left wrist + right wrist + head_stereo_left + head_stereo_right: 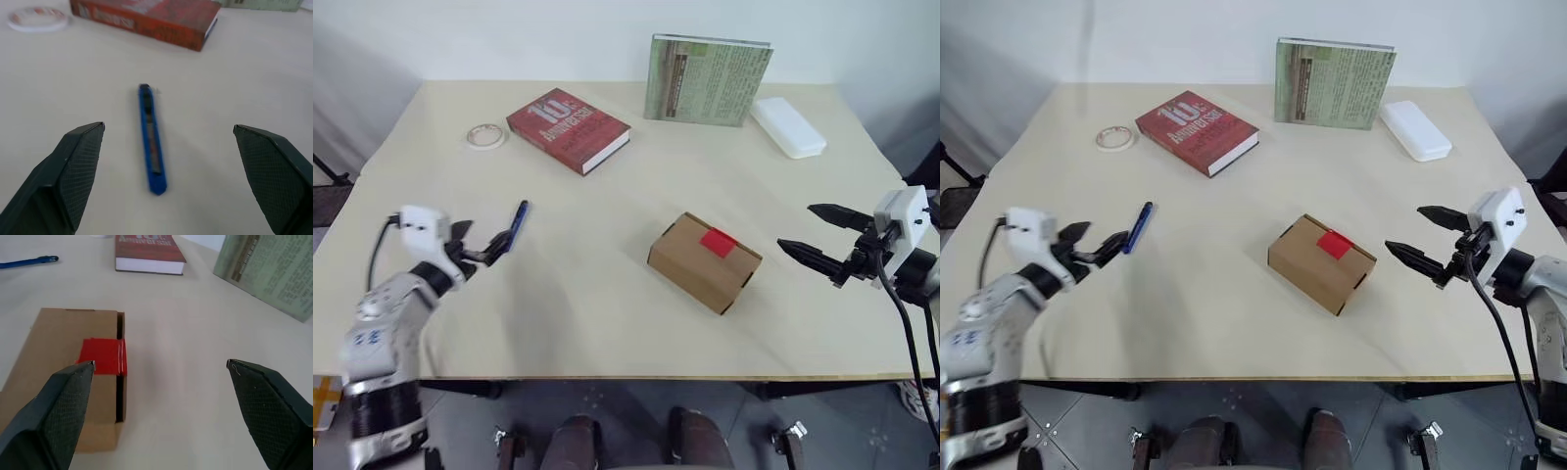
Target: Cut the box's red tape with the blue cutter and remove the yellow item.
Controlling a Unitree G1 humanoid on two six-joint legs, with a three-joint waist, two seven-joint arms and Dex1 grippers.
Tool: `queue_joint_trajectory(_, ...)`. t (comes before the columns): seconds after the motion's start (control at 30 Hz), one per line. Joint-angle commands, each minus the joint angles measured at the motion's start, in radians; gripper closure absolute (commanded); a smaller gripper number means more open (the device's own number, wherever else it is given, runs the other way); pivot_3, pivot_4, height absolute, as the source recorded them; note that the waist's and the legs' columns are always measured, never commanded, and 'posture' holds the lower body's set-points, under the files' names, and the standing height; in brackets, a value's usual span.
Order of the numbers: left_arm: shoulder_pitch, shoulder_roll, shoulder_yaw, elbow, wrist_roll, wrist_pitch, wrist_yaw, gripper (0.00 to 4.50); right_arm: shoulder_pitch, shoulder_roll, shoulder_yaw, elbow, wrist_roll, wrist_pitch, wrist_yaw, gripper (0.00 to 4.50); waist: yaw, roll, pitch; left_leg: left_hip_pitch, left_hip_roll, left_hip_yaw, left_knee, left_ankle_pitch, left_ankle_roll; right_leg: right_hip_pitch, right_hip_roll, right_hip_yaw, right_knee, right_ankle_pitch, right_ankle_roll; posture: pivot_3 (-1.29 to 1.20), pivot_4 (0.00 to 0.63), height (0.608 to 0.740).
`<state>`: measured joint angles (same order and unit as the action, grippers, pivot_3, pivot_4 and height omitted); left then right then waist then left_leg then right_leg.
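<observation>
Cutter [518, 226]: lies flat on the bench [607, 313], left of frame; slim, stiff, light, likely slippery; take it mid-body.
Box [703, 261]: centre, closed, red tape [718, 242] on top.
Left gripper [475, 245]: jaws spread, empty.
Right gripper [813, 235]: jaws spread, empty.

We see bare table [607, 294] all around the box [703, 261], so either open gripper could come at it unhindered. The blue cutter [517, 226] lies alone, just ahead of the left gripper [475, 247]. A red book [568, 129], tape roll [486, 136], upright green book [707, 80] and white case [787, 126] crowd the far edge.
</observation>
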<state>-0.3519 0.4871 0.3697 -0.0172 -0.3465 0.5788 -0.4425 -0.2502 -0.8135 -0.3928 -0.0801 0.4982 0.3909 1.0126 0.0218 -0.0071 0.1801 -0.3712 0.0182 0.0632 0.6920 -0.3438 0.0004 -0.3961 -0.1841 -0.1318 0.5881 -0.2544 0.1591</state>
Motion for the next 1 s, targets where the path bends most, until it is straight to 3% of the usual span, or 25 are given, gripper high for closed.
queue_joint_trajectory(0.03,-0.107,-0.003,-0.061,0.134,0.047,-0.049,0.026,0.01,0.003,0.001,-0.01,-0.058,0.016,-0.018,-0.023,0.0,0.002,0.0,0.0,0.0,0.0,0.0,0.0,0.0,0.0,0.0,0.0,0.0,0.0,0.0,0.0,0.0,0.15,0.74)
queue_joint_trajectory(0.17,-0.204,0.002,-0.119,0.3,0.088,-0.051,0.029,0.01,0.028,0.01,-0.012,-0.092,0.012,-0.017,-0.049,0.0,0.002,0.0,0.0,0.0,0.0,0.001,-0.001,0.0,0.0,0.0,0.0,-0.001,-0.001,0.0,0.0,0.0,0.15,0.74)
queue_joint_trajectory(0.3,-0.222,0.026,-0.157,0.335,0.1,0.008,0.013,0.01,0.067,0.002,-0.02,-0.14,0.01,-0.013,-0.065,0.0,-0.001,0.0,0.0,0.0,0.0,0.002,-0.003,0.0,0.0,0.0,0.0,-0.001,-0.002,0.0,0.0,0.0,0.15,0.74)
queue_joint_trajectory(0.43,-0.218,0.029,-0.16,0.315,0.095,0.085,0.036,0.01,0.081,-0.005,-0.033,-0.166,0.024,-0.003,-0.077,0.0,-0.002,0.0,0.0,0.002,0.0,0.002,-0.003,0.0,0.0,0.0,0.0,0.0,-0.001,0.0,0.0,0.0,0.15,0.74)
queue_joint_trajectory(0.57,-0.164,0.014,-0.117,0.182,0.053,0.282,0.101,0.01,0.096,-0.025,-0.061,-0.176,0.026,0.004,-0.081,0.0,-0.002,0.001,0.0,0.002,0.0,0.002,-0.003,0.0,0.0,0.0,0.0,0.0,-0.001,0.0,0.0,0.0,0.15,0.74)
queue_joint_trajectory(0.77,-0.122,-0.001,-0.082,0.118,0.035,0.353,0.142,0.01,0.071,-0.033,-0.033,-0.158,0.022,0.003,-0.082,0.0,-0.002,0.001,-0.001,0.003,0.001,0.002,-0.003,0.0,0.0,0.0,0.0,0.0,-0.001,0.0,0.0,0.0,0.15,0.74)
queue_joint_trajectory(0.87,-0.132,-0.004,-0.081,0.176,0.051,0.329,0.157,0.6,0.039,-0.028,-0.008,-0.135,0.014,-0.007,-0.079,0.0,-0.002,0.003,-0.002,0.004,0.0,0.003,-0.003,0.0,0.0,0.0,0.0,0.002,-0.001,0.0,0.0,0.0,0.15,0.74)
queue_joint_trajectory(1.0,-0.149,0.008,-0.085,0.221,0.068,0.292,0.169,1.74,0.009,-0.027,0.01,-0.12,0.008,-0.011,-0.076,0.0,-0.001,0.004,-0.002,0.004,0.0,0.003,-0.003,0.0,0.0,0.0,0.0,0.002,0.0,0.0,0.0,0.0,0.15,0.74)
